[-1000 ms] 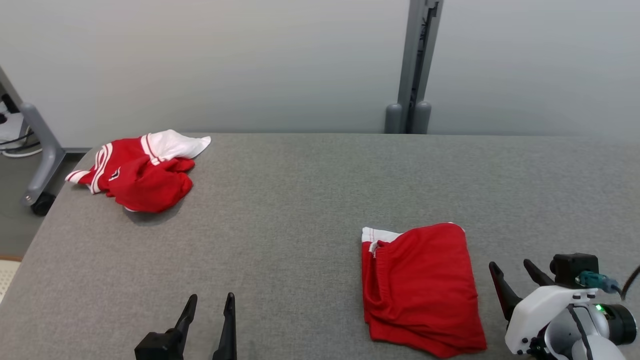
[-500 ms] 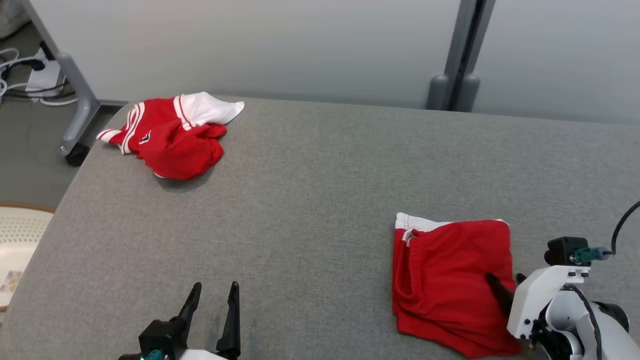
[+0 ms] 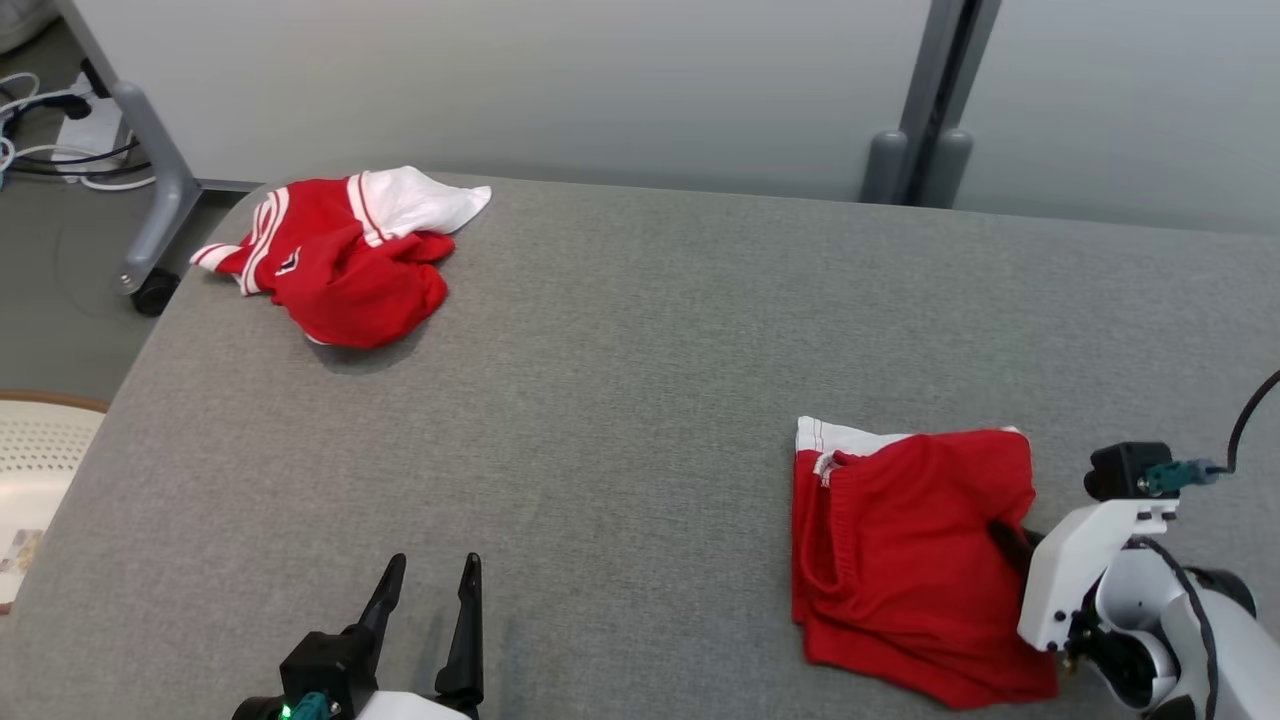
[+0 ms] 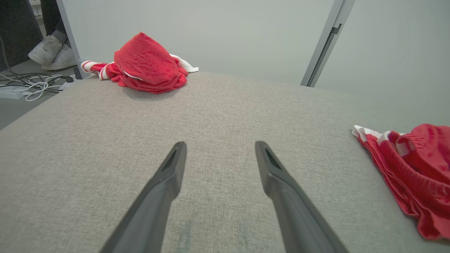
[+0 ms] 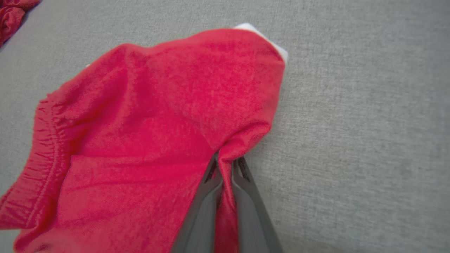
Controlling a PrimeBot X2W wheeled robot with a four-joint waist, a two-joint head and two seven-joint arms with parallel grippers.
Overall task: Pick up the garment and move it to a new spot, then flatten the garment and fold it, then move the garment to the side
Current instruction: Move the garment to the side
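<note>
Two garments lie on the grey worktop [image 3: 620, 350]: a folded red garment [image 3: 900, 560] at near right and a crumpled red-and-white garment [image 3: 340, 260] at far left. The right end effector [image 5: 225, 162] is clamped on the folded garment's right edge. The left end effector [image 3: 432, 572] stands apart, empty. The folded garment's long axis runs near-to-far, with the waistband facing left.

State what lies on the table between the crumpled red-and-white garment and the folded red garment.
Nothing: in the head view, the stretch of grey table between the crumpled garment and the folded red garment is bare.

Right hand [image 5: 225, 164] now on garment [image 5: 158, 112] (clamped)
</note>
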